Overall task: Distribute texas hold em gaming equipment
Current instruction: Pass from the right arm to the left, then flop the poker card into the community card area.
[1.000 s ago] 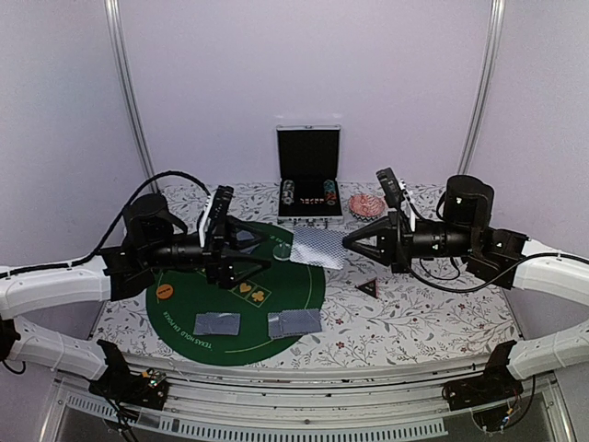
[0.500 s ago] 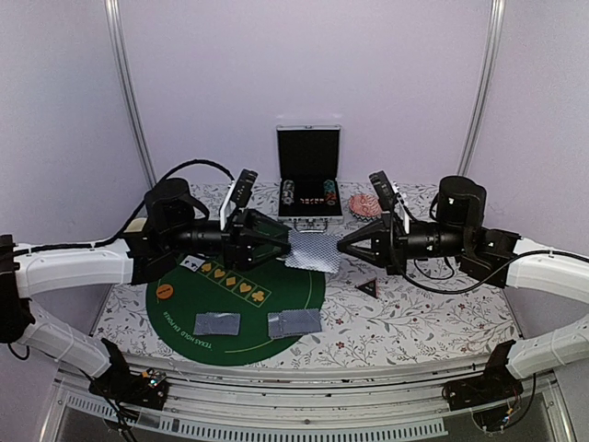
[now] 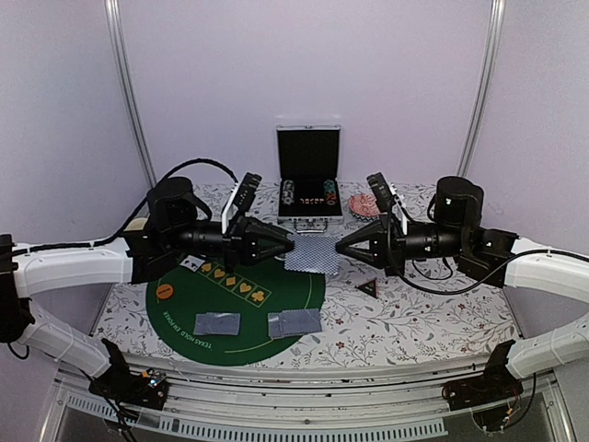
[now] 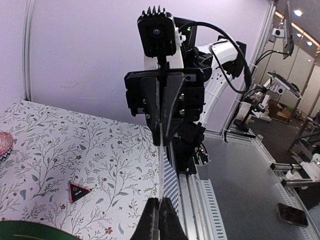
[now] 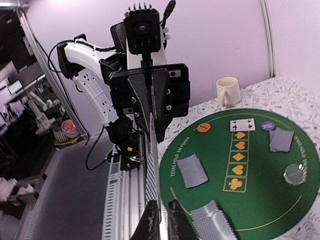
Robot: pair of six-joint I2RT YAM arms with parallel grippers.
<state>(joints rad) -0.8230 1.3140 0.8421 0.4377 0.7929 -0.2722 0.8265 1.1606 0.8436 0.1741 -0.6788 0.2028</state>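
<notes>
**Two arms meet nose to nose in mid-air** above the big green felt mat (image 3: 296,293), the left gripper (image 3: 287,243) and right gripper (image 3: 342,249) pointed straight at one another. Stretched between them, clear of the table, hangs a grey-blue-backed playing card (image 3: 311,251). Whether it is one card or a thin few cannot be told.

Its long axis runs from one set of fingertips to the other. Each gripper pinches an opposite end, and neither arm is the nearer.

From the left wrist the card shows edge-on, rising from the closed fingers (image 4: 152,223) straight to the opposing jaws. The right wrist view gives the mirror picture. Its own fingers (image 5: 150,222) are drawn in on the near end, though a sliver of gap shows beside the card.

This looks like a handover. One side must let go before the other draws back along that axis, or the card may buckle.

Below the left fingers, on the mat, lie a face-down hand (image 3: 217,323) and a second hand (image 3: 294,321). Just below the right fingertips sits the small black triangular marker (image 3: 367,286).
</notes>
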